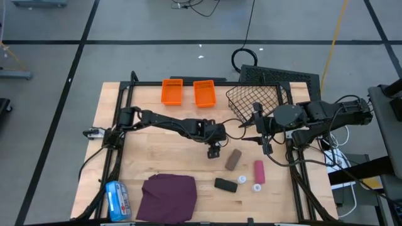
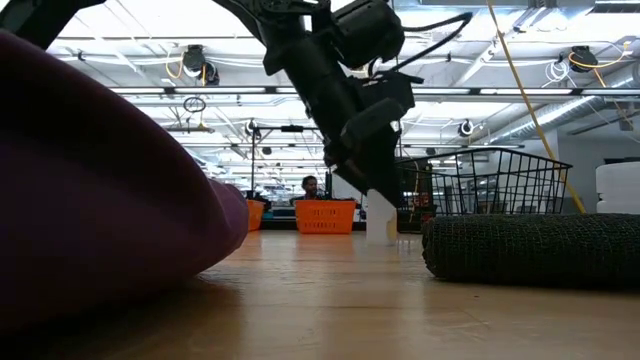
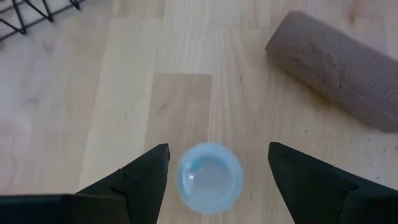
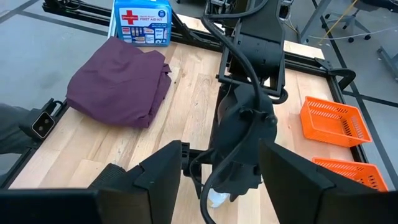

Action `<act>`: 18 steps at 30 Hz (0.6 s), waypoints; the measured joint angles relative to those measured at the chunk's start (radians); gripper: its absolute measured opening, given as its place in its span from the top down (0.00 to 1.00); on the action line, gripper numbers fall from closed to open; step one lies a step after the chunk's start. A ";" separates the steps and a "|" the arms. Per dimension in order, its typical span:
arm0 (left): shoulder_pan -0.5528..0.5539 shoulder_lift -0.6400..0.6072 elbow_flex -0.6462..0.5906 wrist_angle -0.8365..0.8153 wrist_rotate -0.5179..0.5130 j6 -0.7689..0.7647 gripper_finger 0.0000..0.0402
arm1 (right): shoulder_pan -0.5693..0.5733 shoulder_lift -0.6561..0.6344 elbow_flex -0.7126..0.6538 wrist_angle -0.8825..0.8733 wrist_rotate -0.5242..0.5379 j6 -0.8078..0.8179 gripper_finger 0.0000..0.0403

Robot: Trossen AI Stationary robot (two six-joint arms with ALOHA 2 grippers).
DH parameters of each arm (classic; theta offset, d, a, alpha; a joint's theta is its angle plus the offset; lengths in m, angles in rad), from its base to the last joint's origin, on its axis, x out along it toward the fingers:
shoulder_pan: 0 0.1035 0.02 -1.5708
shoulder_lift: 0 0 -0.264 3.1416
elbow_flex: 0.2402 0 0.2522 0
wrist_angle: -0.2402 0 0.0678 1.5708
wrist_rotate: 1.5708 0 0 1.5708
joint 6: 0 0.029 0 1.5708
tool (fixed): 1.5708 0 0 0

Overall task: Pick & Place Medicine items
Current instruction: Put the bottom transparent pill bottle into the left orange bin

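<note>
1. The left gripper (image 1: pixel 214 150) is near the middle of the table (image 1: pixel 151 122), hanging over a small white bottle (image 3: pixel 209 177).
2. Its two fingers (image 3: pixel 140 180) are wide apart, one on each side of the bottle. They do not touch it, so it holds nothing yet.
3. The right gripper (image 1: pixel 257 122) waits by the black wire basket (image 1: pixel 254 100). Its fingers (image 4: pixel 152 177) are open too, and nothing is between them.
4. I think the job has barely started. The grey-brown oblong (image 1: pixel 233 159), the pink tube (image 1: pixel 258 171), the black oblong (image 1: pixel 225 184) and two more white bottles (image 1: pixel 242 179) all lie on the wood near the front of the table.
5. I can see nothing inside the wire basket or the two orange bins (image 1: pixel 172 91) from above.
6. Only the left wrist view shows the bottle well. From above, the gripper hides it.
7. The low view shows the bottle as a white shape standing on the table under the left gripper.
8. The right wrist view shows the purple cloth (image 4: pixel 118 84) and the blue-and-white first aid packet (image 4: pixel 142 22) clearly.
9. In the low view, a person can be seen far back in the room.
</note>
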 joint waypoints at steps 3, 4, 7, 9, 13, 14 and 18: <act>0.000 0.000 0.000 -0.007 0.000 0.000 0.30 | 0.000 0.000 0.000 0.000 0.000 0.000 0.50; 0.000 0.000 0.000 -0.007 0.000 0.000 0.31 | 0.000 0.000 0.000 -0.001 0.000 -0.001 0.50; 0.000 0.000 0.000 -0.006 0.000 0.000 0.39 | 0.000 0.000 0.000 -0.003 0.000 -0.002 0.50; 0.000 0.000 0.000 -0.007 0.000 0.000 0.47 | 0.000 0.000 0.000 -0.004 0.000 -0.002 0.50; 0.004 0.000 0.000 -0.005 0.001 -0.010 0.63 | 0.000 0.000 0.000 -0.004 0.000 -0.002 0.50; 0.005 0.000 0.000 -0.005 0.002 -0.012 0.65 | 0.000 0.000 0.000 -0.004 0.000 -0.002 0.50; 0.011 -0.003 0.000 -0.009 0.005 -0.035 0.66 | 0.000 0.000 0.000 -0.005 0.000 -0.002 0.50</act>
